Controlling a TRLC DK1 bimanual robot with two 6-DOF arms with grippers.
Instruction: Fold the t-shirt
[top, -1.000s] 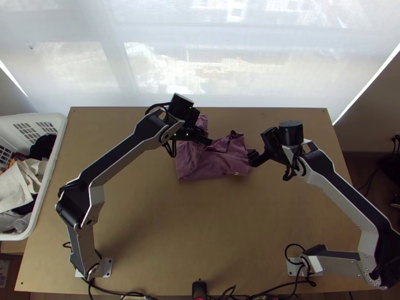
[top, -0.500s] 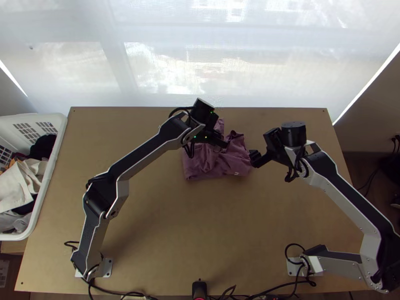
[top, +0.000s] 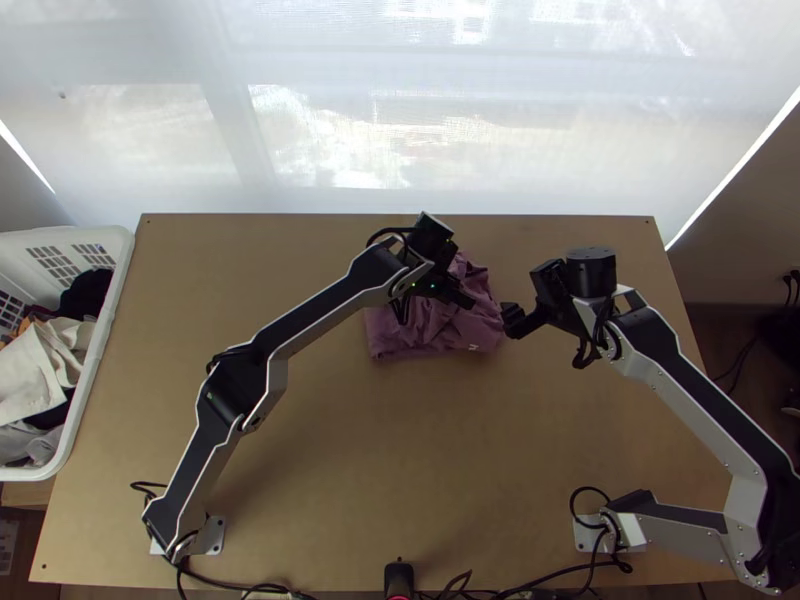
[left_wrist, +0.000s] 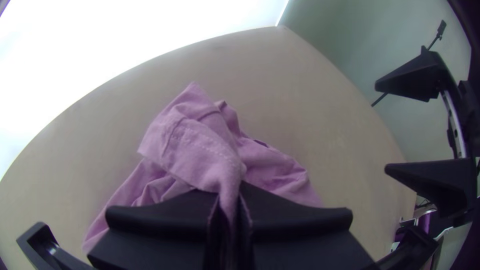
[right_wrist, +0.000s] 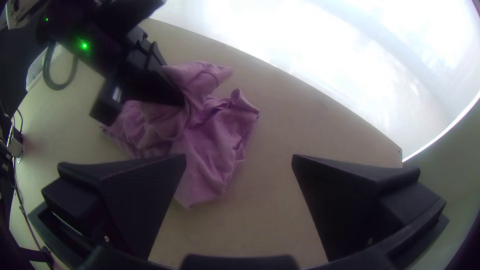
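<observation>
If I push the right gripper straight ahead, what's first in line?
The right gripper would likely meet the purple t-shirt first, or the table beside it; it is well above the table top.

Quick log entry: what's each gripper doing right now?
Left gripper: closed, holding a bunched part of the t-shirt.
Right gripper: open, nothing between its fingers.

Can read no word, number or sign anywhere. Can pick out a small white mark (top: 473, 347) on the purple t-shirt (top: 425, 338), close to its lower edge in the top view, but too tiny to make out.
</observation>
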